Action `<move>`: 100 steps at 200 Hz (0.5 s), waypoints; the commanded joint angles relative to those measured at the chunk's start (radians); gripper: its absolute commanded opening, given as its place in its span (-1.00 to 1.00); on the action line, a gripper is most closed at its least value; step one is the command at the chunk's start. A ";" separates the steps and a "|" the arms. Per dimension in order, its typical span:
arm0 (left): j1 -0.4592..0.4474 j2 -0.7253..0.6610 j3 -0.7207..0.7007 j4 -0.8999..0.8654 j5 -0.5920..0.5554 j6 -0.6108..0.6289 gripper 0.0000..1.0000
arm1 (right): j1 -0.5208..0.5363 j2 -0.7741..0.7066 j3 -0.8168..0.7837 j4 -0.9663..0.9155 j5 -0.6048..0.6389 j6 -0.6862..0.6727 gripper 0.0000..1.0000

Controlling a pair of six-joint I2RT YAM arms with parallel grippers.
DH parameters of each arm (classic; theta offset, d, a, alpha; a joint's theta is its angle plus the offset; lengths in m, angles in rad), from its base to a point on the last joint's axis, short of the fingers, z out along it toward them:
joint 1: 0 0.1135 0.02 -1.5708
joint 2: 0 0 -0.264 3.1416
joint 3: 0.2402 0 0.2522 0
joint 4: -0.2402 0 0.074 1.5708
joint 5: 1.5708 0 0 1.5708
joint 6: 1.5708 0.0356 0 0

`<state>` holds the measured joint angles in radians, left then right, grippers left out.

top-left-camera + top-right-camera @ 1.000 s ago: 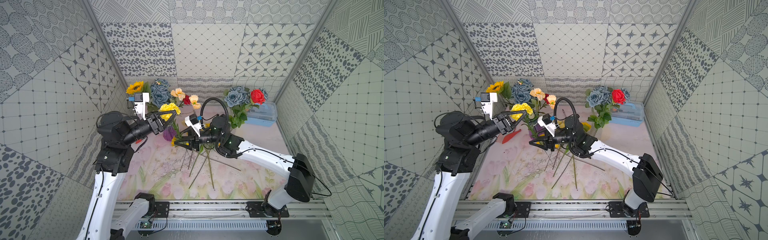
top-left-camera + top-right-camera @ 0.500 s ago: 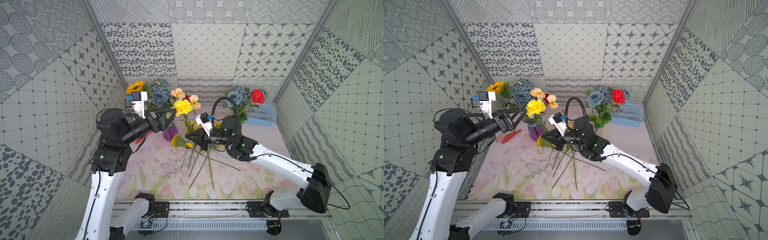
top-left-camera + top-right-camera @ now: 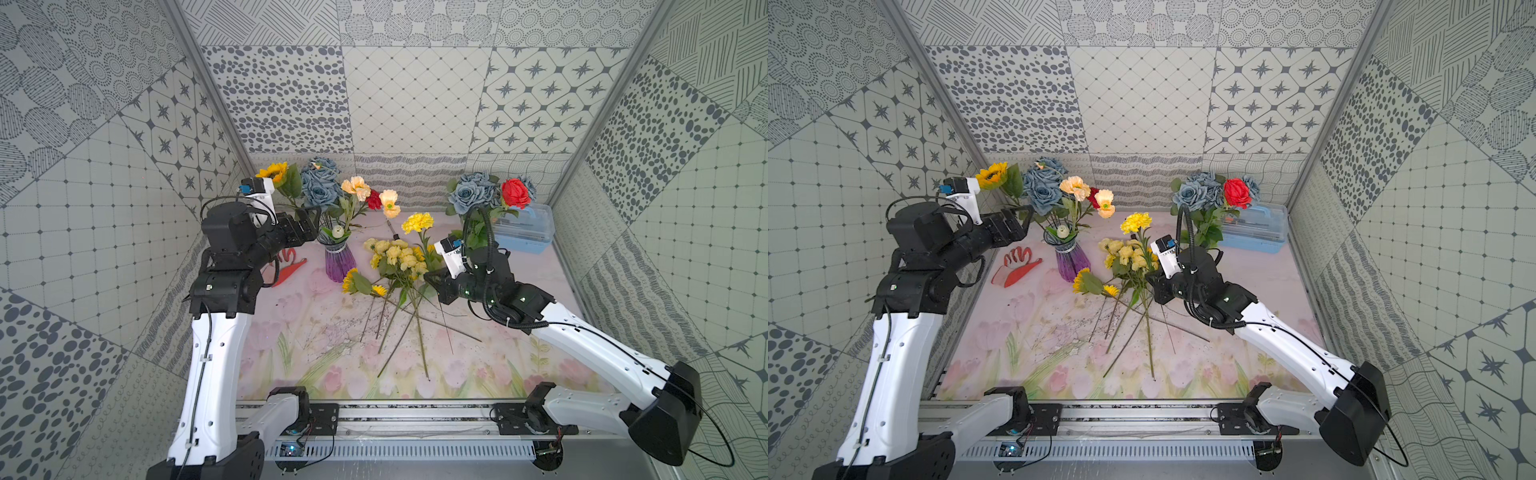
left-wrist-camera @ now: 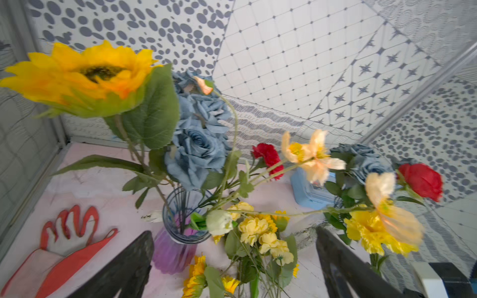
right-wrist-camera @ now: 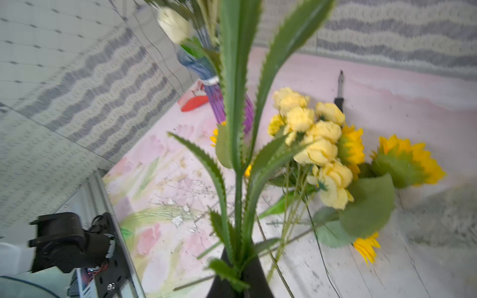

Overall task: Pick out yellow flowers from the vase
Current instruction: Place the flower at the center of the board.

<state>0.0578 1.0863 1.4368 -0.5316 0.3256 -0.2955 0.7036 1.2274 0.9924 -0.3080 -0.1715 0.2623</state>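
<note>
**Bystanders on the worktop**

A flat red-and-white glove [image 3: 291, 270] lies at the left of the pink flower-printed worktop [image 3: 519, 365]. A pale blue plastic box [image 3: 528, 237] stands back right, just beside a red rose [image 3: 515, 193] among grey-blue roses [image 3: 465, 195].

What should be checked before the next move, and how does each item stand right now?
1. Grip: right end effector shut on the stem of the yellow carnation: ok.
2. Carnation out of the purple vase: ok.
3. Free arm: left end effector open, holding nothing: ok.
4. Set-down spot: pile of yellow flowers lies right beside the held stem: ok.
5. Vase free of yellow blooms: not ok, a sunflower stands in it.
6. Whether the pale bud at the vase mouth counts as yellow: no, it is white.
</note>
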 commanded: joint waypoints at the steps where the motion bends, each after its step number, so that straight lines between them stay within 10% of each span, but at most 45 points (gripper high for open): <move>1: 0.089 0.043 -0.017 0.111 -0.056 0.079 0.96 | -0.023 0.063 0.003 -0.009 0.054 0.048 -1.00; 46: 0.197 0.041 -0.114 0.227 -0.043 0.093 0.96 | -0.067 0.290 0.094 0.034 -0.027 0.067 -1.00; 100: 0.270 0.083 -0.229 0.548 0.235 -0.051 0.96 | -0.135 0.448 0.135 0.105 -0.087 0.103 -1.00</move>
<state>0.3008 1.1519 1.2655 -0.3096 0.3637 -0.2771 0.5900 1.6352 1.0889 -0.2741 -0.2180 0.3355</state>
